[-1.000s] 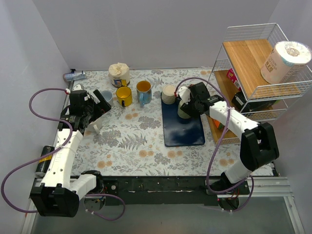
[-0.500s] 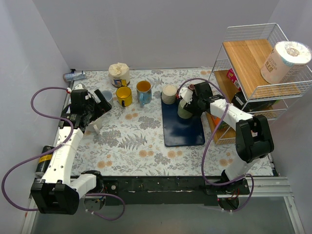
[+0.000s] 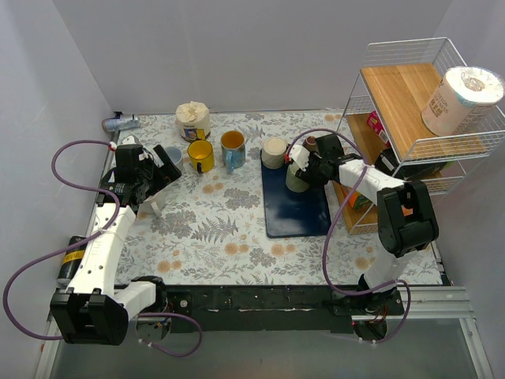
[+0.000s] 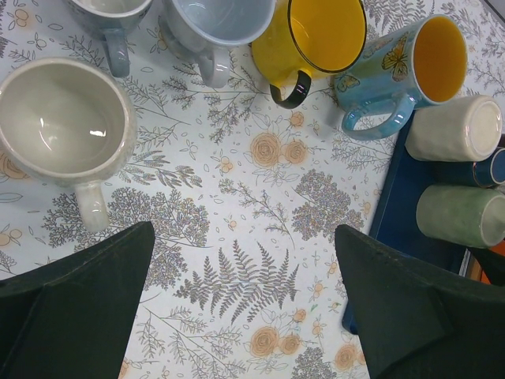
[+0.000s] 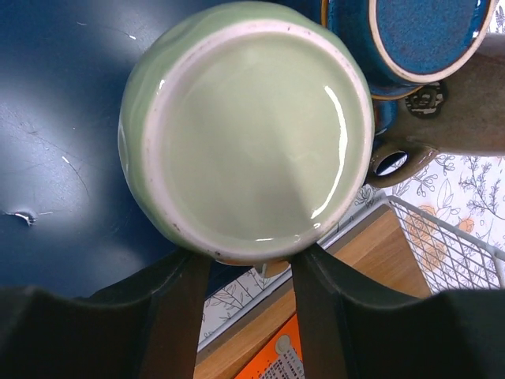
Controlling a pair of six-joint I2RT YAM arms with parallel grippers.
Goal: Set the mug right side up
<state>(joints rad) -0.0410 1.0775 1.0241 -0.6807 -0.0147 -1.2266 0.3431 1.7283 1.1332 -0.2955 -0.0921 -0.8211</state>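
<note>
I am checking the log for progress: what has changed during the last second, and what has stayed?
The right arm's elbow drew inward and back, while the right gripper stayed at the upside-down pale green ceramic mug on the dark blue tray. The mug hardly moved. The left gripper stayed open above the floral tablecloth.

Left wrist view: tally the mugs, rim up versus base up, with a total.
Rim-up mugs: 5 (off-white, grey, pale blue, yellow, butterfly)
Base-up mugs: 3 (cream, green, dark blue)
Total: 8
</note>
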